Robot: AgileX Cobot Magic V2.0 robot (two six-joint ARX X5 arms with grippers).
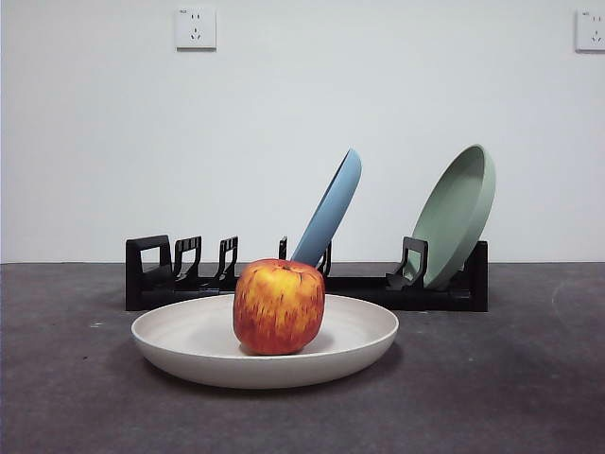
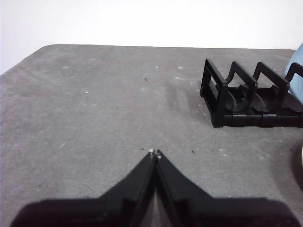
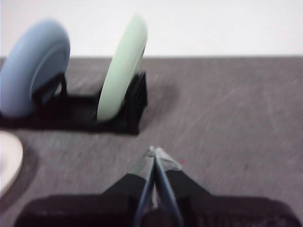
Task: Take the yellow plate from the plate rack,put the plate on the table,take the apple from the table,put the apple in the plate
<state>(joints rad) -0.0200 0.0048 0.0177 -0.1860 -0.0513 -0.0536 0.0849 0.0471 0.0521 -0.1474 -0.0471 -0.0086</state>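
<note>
The yellow plate (image 1: pixel 198 345) lies flat on the table (image 1: pixel 510 378) in front of the plate rack (image 1: pixel 444 288). The red and yellow apple (image 1: pixel 279 305) sits inside it, near the middle. Neither gripper shows in the front view. My left gripper (image 2: pixel 155 152) is shut and empty, hovering over bare table beside the rack's end (image 2: pixel 222 101). My right gripper (image 3: pixel 153 152) is shut and empty too, off the rack's other end (image 3: pixel 135 109), with the plate's rim (image 3: pixel 9 158) at the picture's edge.
A light blue plate (image 1: pixel 331 208) and a sage green plate (image 1: pixel 458 213) lean in the rack's slots. The white wall behind carries two sockets (image 1: pixel 196 28). Open table stretches to both sides of the yellow plate.
</note>
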